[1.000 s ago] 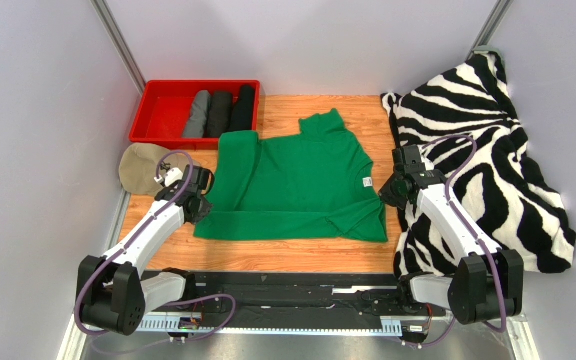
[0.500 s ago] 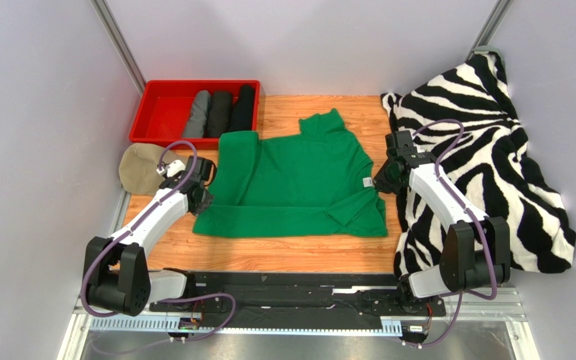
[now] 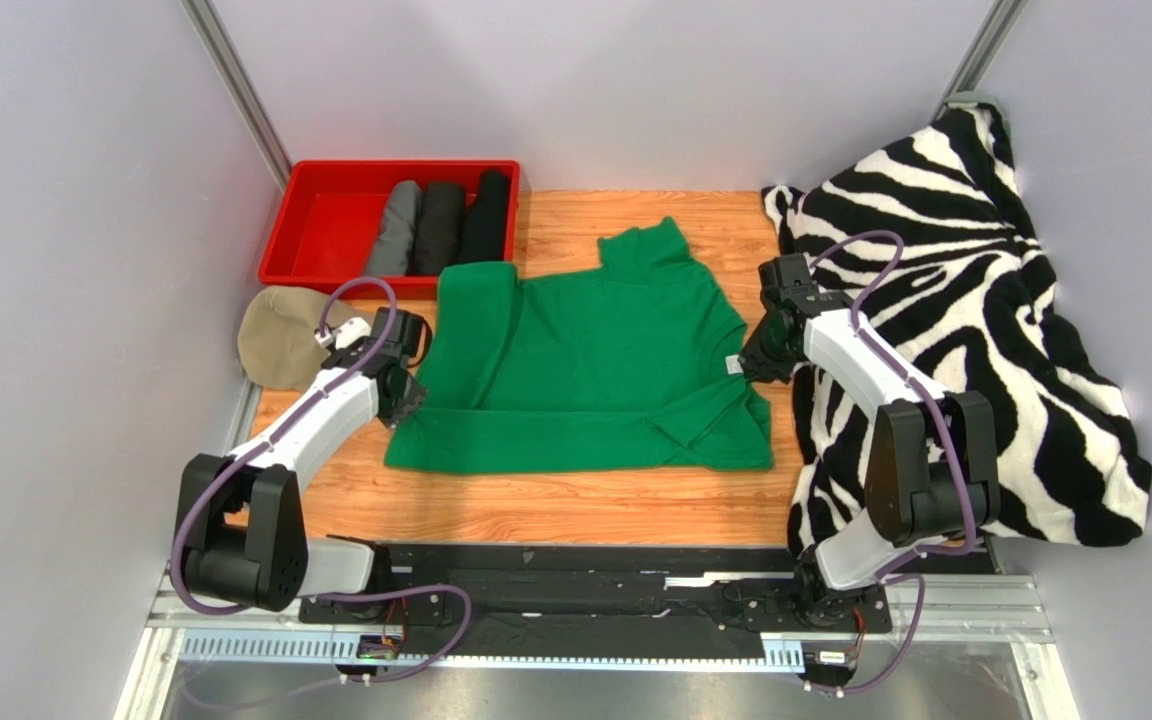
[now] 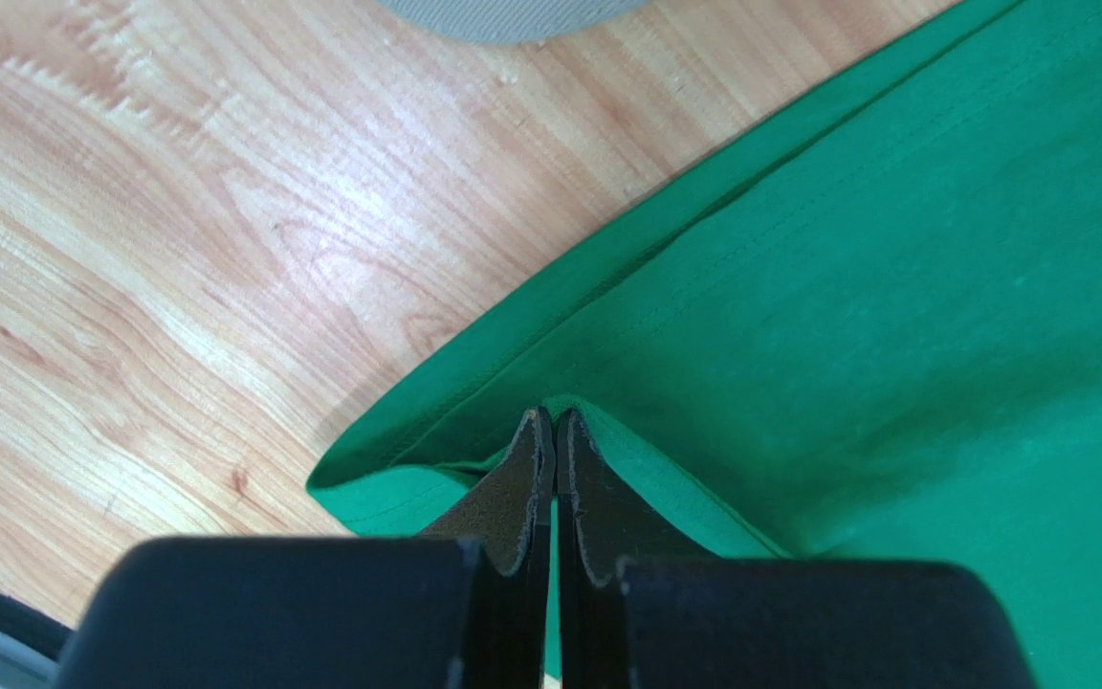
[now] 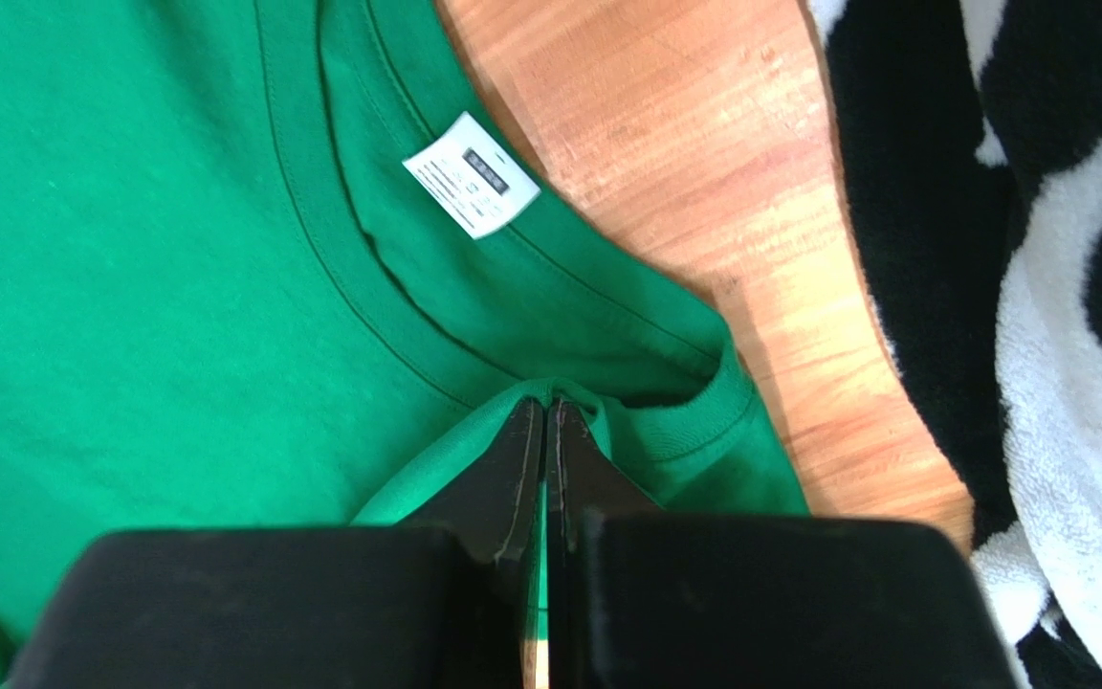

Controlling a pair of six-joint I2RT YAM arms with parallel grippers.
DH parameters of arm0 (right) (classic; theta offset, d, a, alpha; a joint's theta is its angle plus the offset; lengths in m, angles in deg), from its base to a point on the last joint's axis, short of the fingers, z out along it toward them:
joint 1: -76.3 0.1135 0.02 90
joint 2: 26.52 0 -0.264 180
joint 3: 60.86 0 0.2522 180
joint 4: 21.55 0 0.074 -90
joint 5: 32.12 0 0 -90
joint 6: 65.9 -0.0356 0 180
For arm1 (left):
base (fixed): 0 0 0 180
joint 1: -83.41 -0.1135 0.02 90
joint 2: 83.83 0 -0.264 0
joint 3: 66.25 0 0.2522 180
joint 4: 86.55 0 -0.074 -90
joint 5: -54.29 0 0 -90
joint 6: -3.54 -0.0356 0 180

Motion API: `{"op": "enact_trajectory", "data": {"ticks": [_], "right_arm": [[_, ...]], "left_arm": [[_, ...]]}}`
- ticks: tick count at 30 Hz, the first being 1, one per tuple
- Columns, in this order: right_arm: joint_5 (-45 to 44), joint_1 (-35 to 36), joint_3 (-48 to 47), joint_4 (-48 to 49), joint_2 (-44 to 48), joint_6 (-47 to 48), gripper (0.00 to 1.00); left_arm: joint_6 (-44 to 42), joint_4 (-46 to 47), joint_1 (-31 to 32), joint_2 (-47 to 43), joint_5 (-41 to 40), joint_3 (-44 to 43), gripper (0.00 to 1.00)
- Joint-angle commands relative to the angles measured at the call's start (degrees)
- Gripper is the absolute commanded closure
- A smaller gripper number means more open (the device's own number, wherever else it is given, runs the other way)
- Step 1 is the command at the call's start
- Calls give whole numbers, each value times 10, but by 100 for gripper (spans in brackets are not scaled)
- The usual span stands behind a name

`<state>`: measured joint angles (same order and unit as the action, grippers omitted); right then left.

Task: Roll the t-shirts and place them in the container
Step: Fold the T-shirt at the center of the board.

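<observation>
Green cotton is lying spread on the wooden table (image 3: 567, 510) between the arms: the green t-shirt (image 3: 582, 360). The left gripper (image 4: 554, 428) is pinching a raised tuck at the hem, jaws pressed together. The right gripper (image 5: 544, 416) is nipping the collar end likewise, near the white label (image 5: 472, 172). Folding appears to be in hand, with rolling not yet begun. The next move is calling for both grippers opening, letting the pinched edges go. The dark rolled shirts (image 3: 440, 225) are sitting in the red tray (image 3: 285, 255).
</observation>
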<state>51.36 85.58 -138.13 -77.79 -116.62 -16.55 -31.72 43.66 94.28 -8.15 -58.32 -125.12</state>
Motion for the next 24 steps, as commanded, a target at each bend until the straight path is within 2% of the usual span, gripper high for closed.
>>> {"op": "enact_trajectory", "data": {"ticks": [1,4,6,12,15,16,17,21,24], "right_arm": [[-9,-2,-40,21,-16,20,100],[2,-2,-43,20,-25,30,94],[10,-1,-49,21,-27,38,80],[13,15,-85,16,-23,57,76],[10,24,-101,-3,-25,65,75],[13,26,-96,0,-22,65,75],[19,28,-91,14,-12,60,73],[56,46,-61,56,-11,56,70],[57,70,-44,62,-24,53,68]], "left_arm": [[-24,14,-9,10,-6,-31,100],[-27,17,-10,11,0,-27,97],[-26,17,-10,6,2,-24,92],[-32,26,-18,-26,7,-2,91],[-47,24,-20,-29,18,-7,71],[-51,25,-20,-33,20,-9,59],[-60,31,-20,-47,30,-11,55],[-103,97,-20,-63,109,-45,54],[-101,80,-17,-44,159,-66,55]]}}
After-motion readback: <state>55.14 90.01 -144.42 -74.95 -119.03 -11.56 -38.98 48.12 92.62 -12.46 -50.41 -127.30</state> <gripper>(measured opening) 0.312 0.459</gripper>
